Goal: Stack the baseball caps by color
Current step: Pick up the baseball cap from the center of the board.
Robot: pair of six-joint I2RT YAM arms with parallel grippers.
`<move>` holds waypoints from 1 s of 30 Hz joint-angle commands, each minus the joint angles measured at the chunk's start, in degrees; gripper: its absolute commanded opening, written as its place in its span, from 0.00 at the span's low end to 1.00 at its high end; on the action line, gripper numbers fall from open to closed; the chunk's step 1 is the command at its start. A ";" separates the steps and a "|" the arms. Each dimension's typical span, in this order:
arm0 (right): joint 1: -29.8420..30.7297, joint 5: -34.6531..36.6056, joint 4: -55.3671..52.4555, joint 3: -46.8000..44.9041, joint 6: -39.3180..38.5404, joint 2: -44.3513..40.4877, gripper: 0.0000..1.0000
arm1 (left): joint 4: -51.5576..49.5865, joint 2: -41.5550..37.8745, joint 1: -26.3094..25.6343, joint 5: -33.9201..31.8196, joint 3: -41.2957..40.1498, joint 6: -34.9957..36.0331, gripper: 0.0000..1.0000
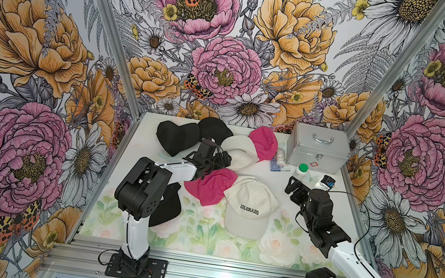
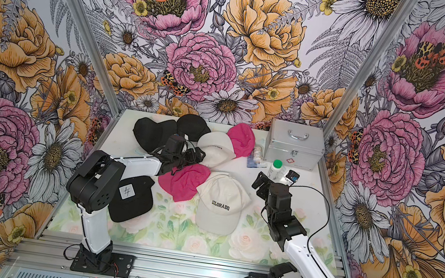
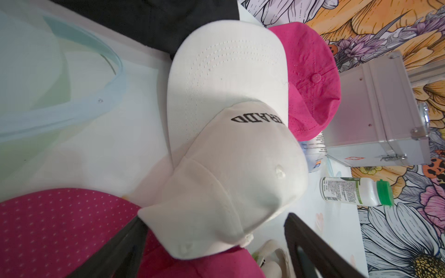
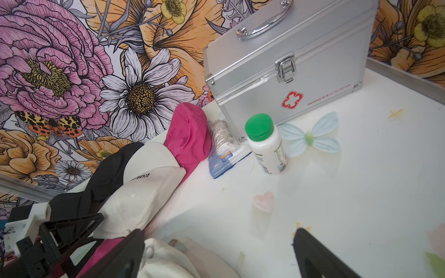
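My left fingers [image 3: 125, 248] stand spread either side of the back of the rear cream cap [image 3: 231, 144], not clamped on it. That cap lies toward the worktop's [image 4: 337, 192] back edge, between the black caps [image 1: 173, 137] and a pink cap [image 1: 264, 143]. My right fingers [image 4: 313, 252] hang open over the worktop near its right edge. A second pink cap [image 1: 209, 185] and the COLORADO cream cap [image 1: 248, 206] lie mid-worktop.

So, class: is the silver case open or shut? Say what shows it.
Shut. The silver case has its lid flush on its body, and the front clasp lies folded down across the seam.
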 commanded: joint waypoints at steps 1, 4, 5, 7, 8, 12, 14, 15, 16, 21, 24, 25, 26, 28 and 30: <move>-0.39 0.38 -0.32 -0.33 -2.09 -0.43 0.99 | 3.91 0.77 -0.97 -1.22 1.00 -4.04 0.91; -0.38 -0.82 -0.23 0.03 -2.39 0.32 0.99 | 4.64 1.91 -1.03 -2.54 2.05 -4.87 0.90; -0.38 -1.22 -0.21 0.05 -2.31 0.61 0.99 | 5.24 2.35 -0.98 -2.74 2.33 -5.05 0.89; -0.35 -1.88 -0.21 0.05 -2.18 0.69 0.99 | 7.00 3.83 -1.03 -2.53 3.41 -5.79 0.83; -0.39 -2.10 -0.28 0.09 -2.10 0.71 0.99 | 7.66 4.70 -0.97 -2.18 4.14 -6.00 0.80; -0.33 -3.14 0.12 -0.03 -2.11 0.48 0.99 | 10.41 8.32 -0.98 -1.23 7.68 -6.40 0.70; -0.29 -3.57 0.27 -0.09 -2.03 0.57 0.99 | 12.10 9.25 -0.96 -1.24 8.90 -6.37 0.57; -0.28 -3.83 0.31 -0.04 -1.96 0.63 0.99 | 13.03 9.54 -0.94 -1.12 9.50 -6.38 0.47; -0.29 -4.09 0.31 0.01 -1.87 0.66 0.99 | 13.48 9.60 -0.86 -0.92 9.93 -6.18 0.37; -0.09 -6.75 1.48 0.39 -2.61 0.28 0.99 | 15.38 5.82 -0.92 0.03 8.18 -1.15 0.07; -0.21 -6.50 2.22 1.17 -3.51 -0.03 0.99 | 15.71 2.28 -0.55 0.22 5.70 3.00 0.00; -0.15 -6.34 2.42 1.53 -4.04 0.07 0.99 | 15.81 1.33 -0.39 0.63 5.19 4.17 0.00; -0.17 -6.16 2.80 1.93 -4.75 0.32 0.99 | 15.92 0.44 0.01 2.01 4.97 5.98 0.00; -0.21 -6.36 3.55 2.89 -6.47 1.04 0.99 | 15.63 -1.09 0.53 3.83 5.05 8.84 0.00; -0.20 -6.63 3.53 4.27 -7.71 2.10 0.99 | 14.12 -2.20 1.06 5.23 5.37 11.30 0.00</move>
